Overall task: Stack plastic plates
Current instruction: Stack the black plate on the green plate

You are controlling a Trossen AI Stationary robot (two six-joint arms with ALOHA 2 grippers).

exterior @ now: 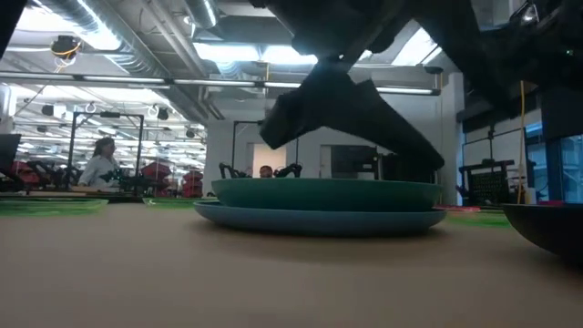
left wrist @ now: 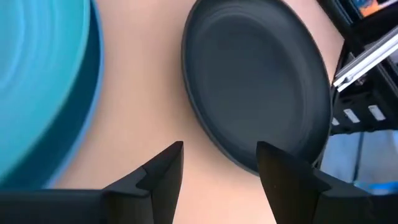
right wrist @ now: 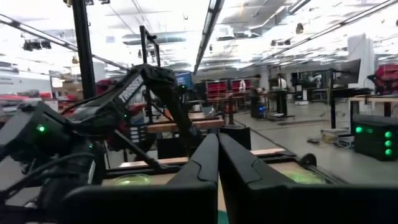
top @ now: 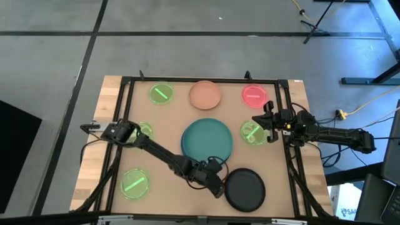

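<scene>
The large teal plate (top: 207, 139) sits on the blue plate (exterior: 319, 221) at the table's middle. The black plate (top: 245, 189) lies flat near the table's near edge. My left gripper (top: 220, 186) is open at this plate's left rim. In the left wrist view the rim (left wrist: 227, 155) runs between the two fingers of my left gripper (left wrist: 221, 152); I see no touch. The peach plate (top: 205, 94) and the pink-red plate (top: 254, 95) lie at the far side. My right gripper (right wrist: 217, 149) is shut on nothing and hovers at the right side (top: 270, 122).
Small green plates (top: 253, 132) lie far left (top: 161, 94), near left (top: 135, 183), at the right beside my right gripper, and one partly under my left arm (top: 145, 130). A black frame (top: 206, 79) borders the work area. People stand in the room beyond (exterior: 98, 164).
</scene>
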